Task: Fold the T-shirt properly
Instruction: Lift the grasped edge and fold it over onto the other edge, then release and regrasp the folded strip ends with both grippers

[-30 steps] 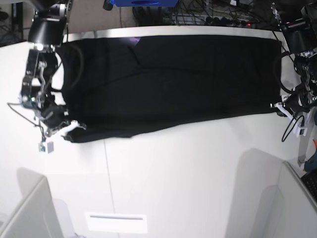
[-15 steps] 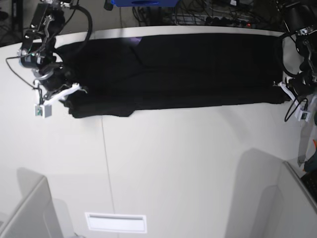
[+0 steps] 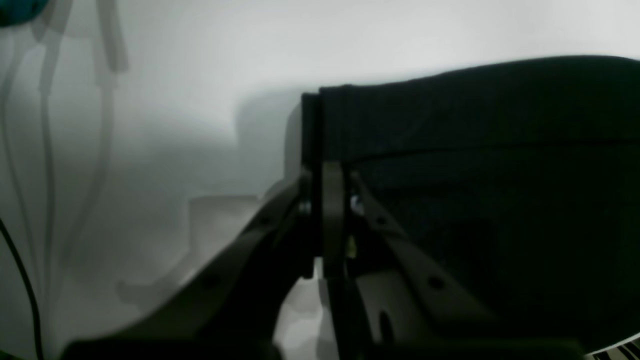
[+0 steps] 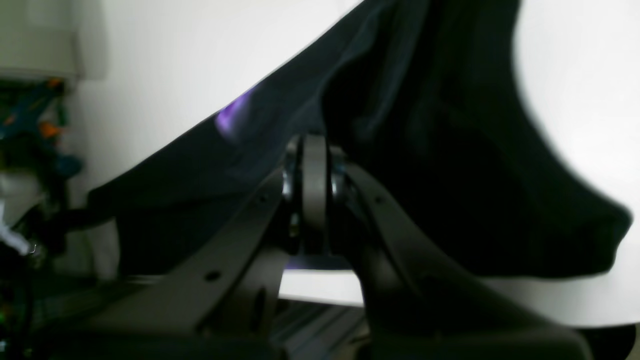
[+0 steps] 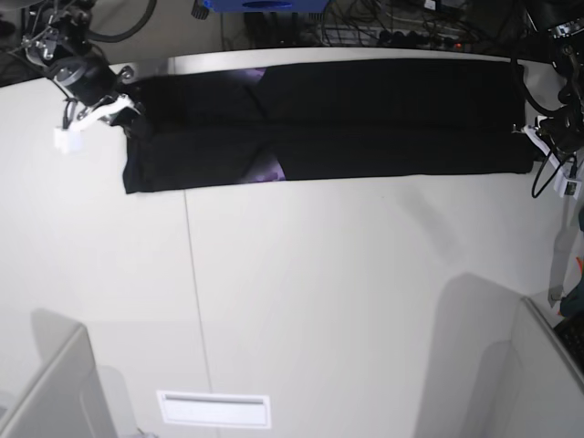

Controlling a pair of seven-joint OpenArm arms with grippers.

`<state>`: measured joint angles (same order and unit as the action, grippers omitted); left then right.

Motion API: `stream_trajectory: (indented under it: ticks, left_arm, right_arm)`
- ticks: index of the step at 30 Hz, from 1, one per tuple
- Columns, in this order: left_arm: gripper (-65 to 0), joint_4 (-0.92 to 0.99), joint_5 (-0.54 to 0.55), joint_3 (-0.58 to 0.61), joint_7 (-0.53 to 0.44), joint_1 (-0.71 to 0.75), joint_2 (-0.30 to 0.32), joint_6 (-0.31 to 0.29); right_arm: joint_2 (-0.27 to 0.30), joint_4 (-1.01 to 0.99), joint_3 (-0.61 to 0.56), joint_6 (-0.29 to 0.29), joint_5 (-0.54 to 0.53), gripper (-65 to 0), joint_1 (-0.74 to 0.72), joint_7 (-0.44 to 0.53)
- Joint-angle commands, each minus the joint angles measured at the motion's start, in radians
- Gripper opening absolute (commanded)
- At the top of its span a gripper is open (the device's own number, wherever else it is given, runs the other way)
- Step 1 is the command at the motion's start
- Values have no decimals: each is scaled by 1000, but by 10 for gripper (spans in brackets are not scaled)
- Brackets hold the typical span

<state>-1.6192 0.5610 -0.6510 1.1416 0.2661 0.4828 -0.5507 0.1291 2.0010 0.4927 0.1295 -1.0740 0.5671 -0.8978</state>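
The black T-shirt (image 5: 365,119) lies as a long folded band along the table's far edge, with a patch of purple print (image 5: 266,170) showing near its front edge. My right gripper (image 5: 126,111) is at the band's left end, shut on the cloth (image 4: 450,175); in the right wrist view its closed tips (image 4: 312,160) pinch lifted black cloth. My left gripper (image 5: 531,139) is at the band's right end, shut on the cloth's edge, as the left wrist view (image 3: 327,175) shows, with the T-shirt (image 3: 475,175) spreading right of it.
The white table (image 5: 319,301) stretches toward the front. Cables and a blue box (image 5: 265,5) lie behind the far edge. Grey partitions stand at the front left (image 5: 46,392) and front right (image 5: 529,365). A white camera bracket sits on the right arm.
Both grippers have carried the shirt's near edge toward the far side of the table. The band has become narrower and purple print now shows.
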Motion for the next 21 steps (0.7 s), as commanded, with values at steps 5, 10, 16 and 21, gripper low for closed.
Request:
stream_trajectory:
  ticks: [5,10,16,21]
  left_arm:
    - [-650,-25,8,-8,-12,17,29,-2]
    - [-650,-102,6,-8,-12,91,23,-2]
    - [-650,-123,6,-8,-10,131,21,-2]
    - [-650,-123,3,-8,-10,150,21,-2]
  right_arm:
    - [28,14,10,6,4,-650,20,29]
    - [10,10,2,6,116,-650,14,29]
    - [-12,10,1,6,203,-650,-2,24]
    - [-13,10,1,6,208,-650,0,22]
